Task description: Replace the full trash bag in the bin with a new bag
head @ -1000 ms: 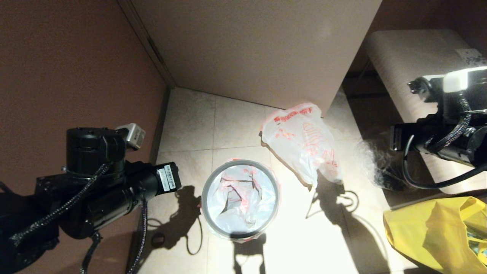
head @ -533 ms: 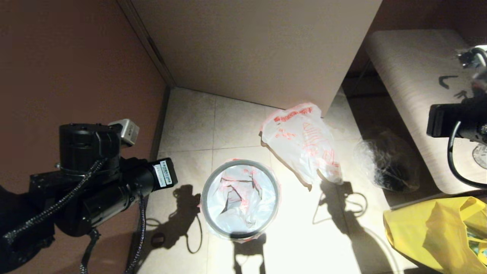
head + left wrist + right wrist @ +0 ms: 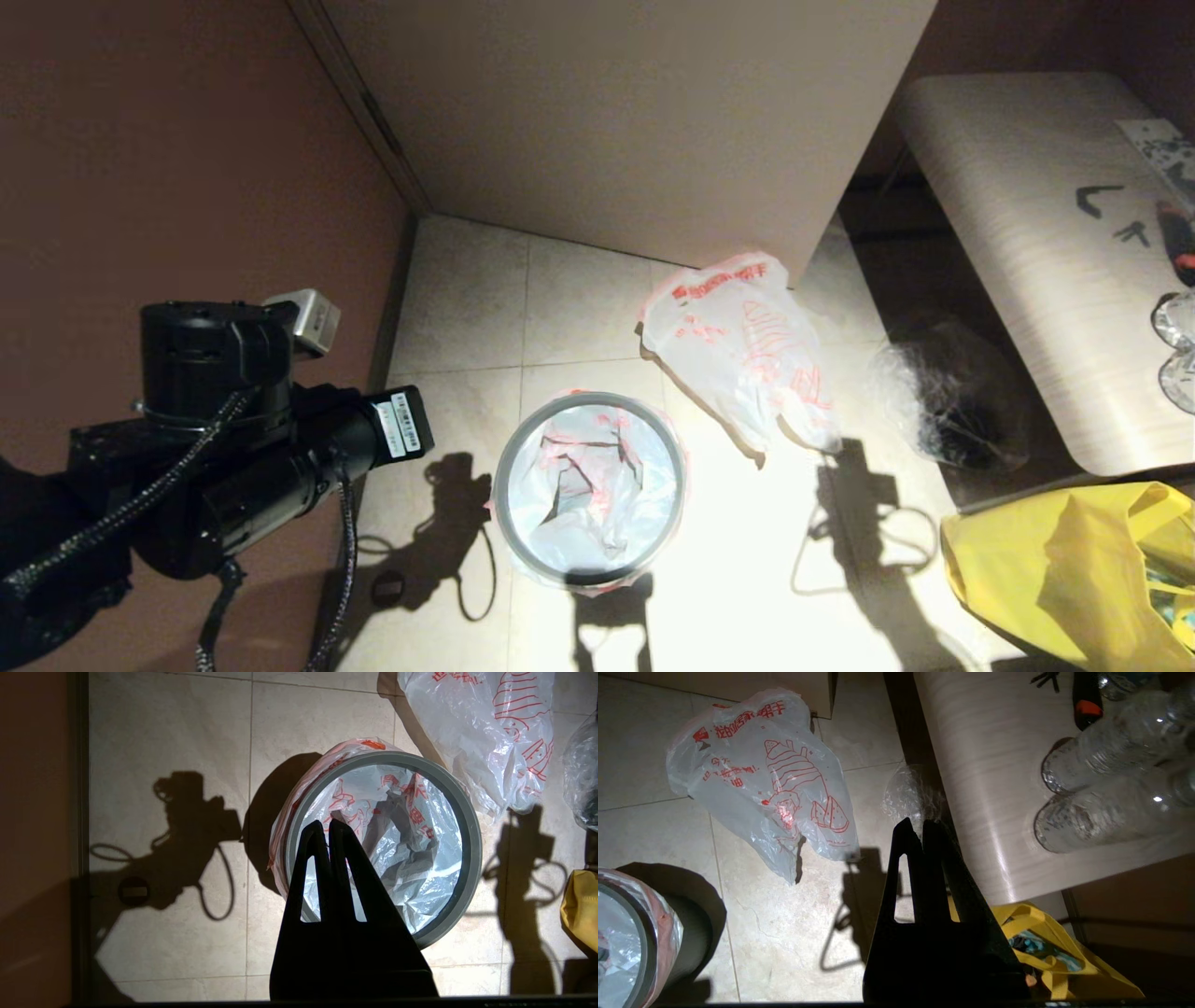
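The small round bin (image 3: pixel 499 490) stands on the tiled floor at the centre, its grey ring rim (image 3: pixel 472 858) on top. The new bag (image 3: pixel 597 504), thin white with red print, lines its inside and folds over the rim (image 3: pixel 420 858). The full trash bag (image 3: pixel 738 355) lies on the floor behind and right of the bin, bulging, with a red text band and a striped drawing (image 3: pixel 756 784). My left gripper (image 3: pixel 328 823) hangs shut and empty in the air to the left of the bin. My right gripper (image 3: pixel 919 823) is shut and empty, raised over the floor beside the bench, and is out of the head view.
A yellow bag (image 3: pixel 1074 569) sits at the front right. A crumpled clear plastic bag (image 3: pixel 943 392) lies beside a light wooden bench (image 3: pixel 1027 233) that carries clear bottles (image 3: pixel 1101 765). A beige cabinet (image 3: pixel 635 121) stands behind, and a brown wall (image 3: pixel 140 140) closes the left.
My right arm has drawn away to the right and left the head view. My left arm has shifted slightly to the left. Bin and bags have not moved.
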